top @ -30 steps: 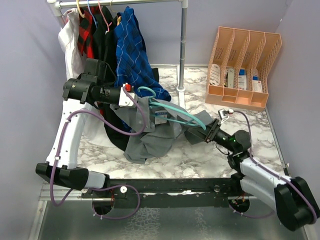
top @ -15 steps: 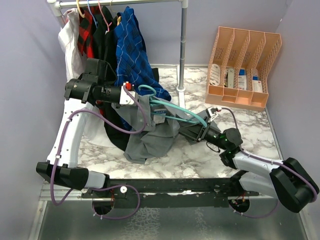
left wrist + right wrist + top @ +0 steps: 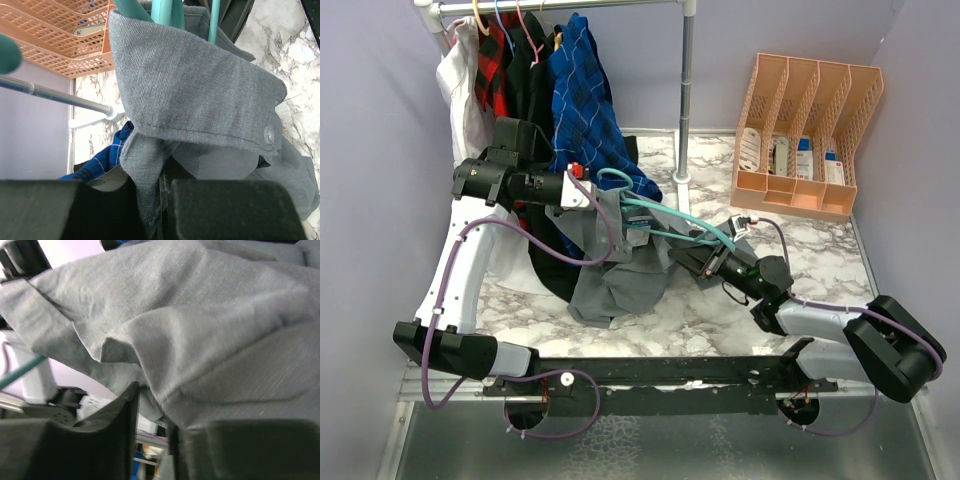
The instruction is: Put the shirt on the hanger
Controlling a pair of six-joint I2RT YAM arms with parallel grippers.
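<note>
The left gripper [image 3: 582, 196] pinches the collar of the grey shirt [image 3: 618, 278], which hangs in a heap over mid-table [image 3: 712, 316]. The teal hanger [image 3: 670, 218], hook at far left, runs rightward inside the neck. The right gripper [image 3: 694, 258] is closing on shirt fabric.

Each arm has pale grey-white shells set between bulky matt black joints. On the left arm [image 3: 455, 270] a purple cable [image 3: 423, 375] hangs in loose loops beside the links and under the base, and a white block with a small red dot [image 3: 576, 172] sits behind the left claw [image 3: 590, 200]. The right arm [image 3: 820, 322] has a thinner purple cable [image 3: 825, 303] along its shell, leading toward the right claw [image 3: 688, 255]. Both claws have flat black fingers [image 3: 225, 210]. The bases stand on a black rail [image 3: 670, 372] with round silver bolts [image 3: 565, 379].
</note>
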